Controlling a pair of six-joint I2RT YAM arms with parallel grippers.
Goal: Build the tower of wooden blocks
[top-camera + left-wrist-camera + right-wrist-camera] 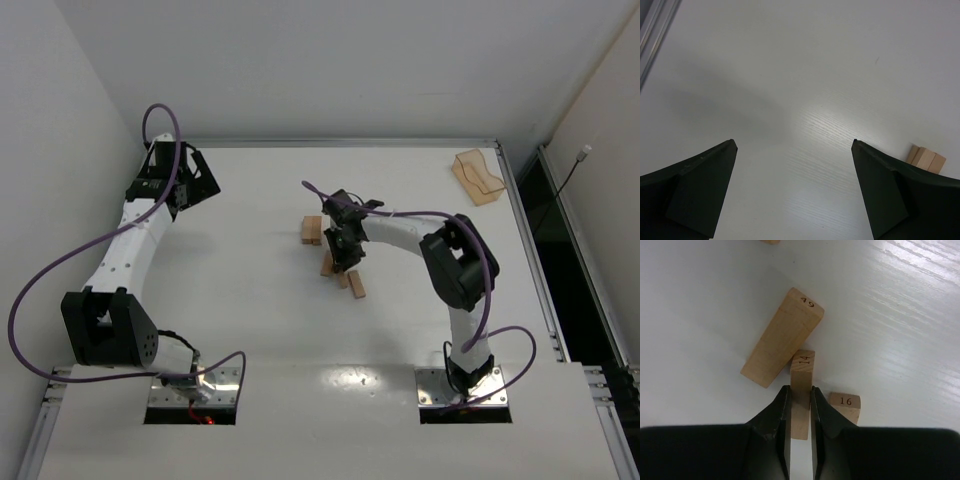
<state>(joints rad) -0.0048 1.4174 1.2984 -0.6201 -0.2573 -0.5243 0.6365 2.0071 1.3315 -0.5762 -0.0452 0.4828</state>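
Note:
My right gripper (pixel 801 390) is shut on a tan wood block marked 14 (pixel 803 371), held on its narrow edge between the fingers. Beyond it a block marked 49 (pixel 782 337) lies flat on the table, and a block marked 16 (pixel 845 405) lies to the right of the fingers. In the top view the right gripper (pixel 345 250) is over the loose blocks (pixel 350 282) at mid-table. A small stack of blocks (pixel 312 230) stands just to its left. My left gripper (pixel 195 180) is open and empty at the back left. Its wrist view shows that stack (pixel 926 159) far to the right.
A translucent orange-tan tray (pixel 478 177) stands at the back right corner. The table's raised rim (pixel 340 143) runs along the back. A corner of another block (pixel 771 241) shows at the top edge of the right wrist view.

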